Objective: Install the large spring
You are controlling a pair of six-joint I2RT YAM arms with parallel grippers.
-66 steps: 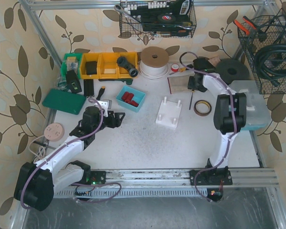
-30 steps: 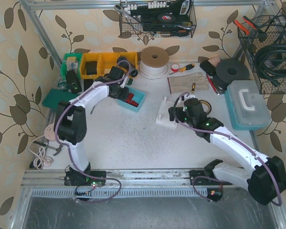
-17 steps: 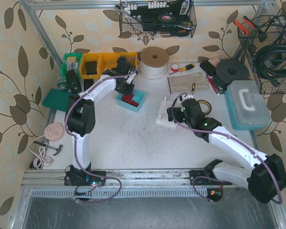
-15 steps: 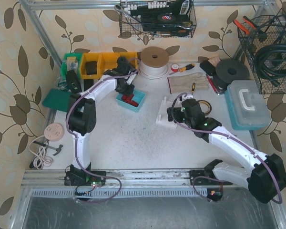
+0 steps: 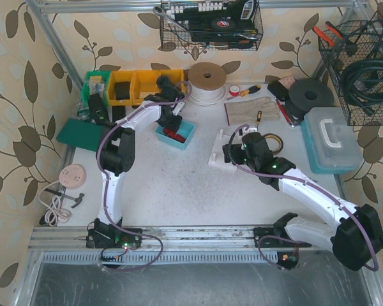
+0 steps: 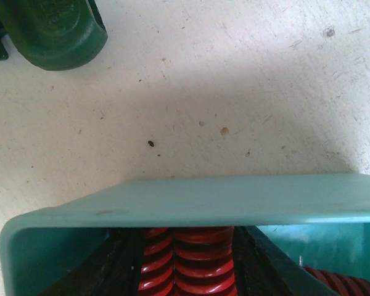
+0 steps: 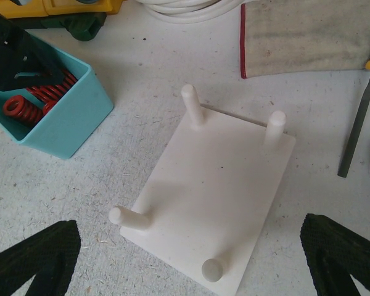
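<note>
Several red springs (image 5: 174, 132) lie in a teal bin (image 5: 186, 138) left of centre. My left gripper (image 5: 169, 120) reaches down into the bin; in the left wrist view its dark fingers (image 6: 120, 268) press on both sides of two red springs (image 6: 200, 265) behind the bin's near wall (image 6: 234, 200). The white peg plate (image 5: 225, 155) with its upright pegs lies at centre. My right gripper (image 5: 235, 153) hovers over it, open and empty; in the right wrist view the plate (image 7: 225, 185) lies between the spread fingers (image 7: 34, 256), and the bin (image 7: 65, 120) shows at upper left.
Yellow bins (image 5: 133, 86) and a white cord coil (image 5: 205, 86) stand behind the teal bin. A cloth (image 5: 250, 109), a screwdriver (image 7: 357, 132), a tape roll (image 5: 272, 141) and a blue case (image 5: 329, 143) lie to the right. A green object (image 6: 49, 31) sits beyond the bin.
My left arm swung from the near left out to the teal bin and lowered its gripper among the springs. My right arm came from the back right to hover over the peg plate.
</note>
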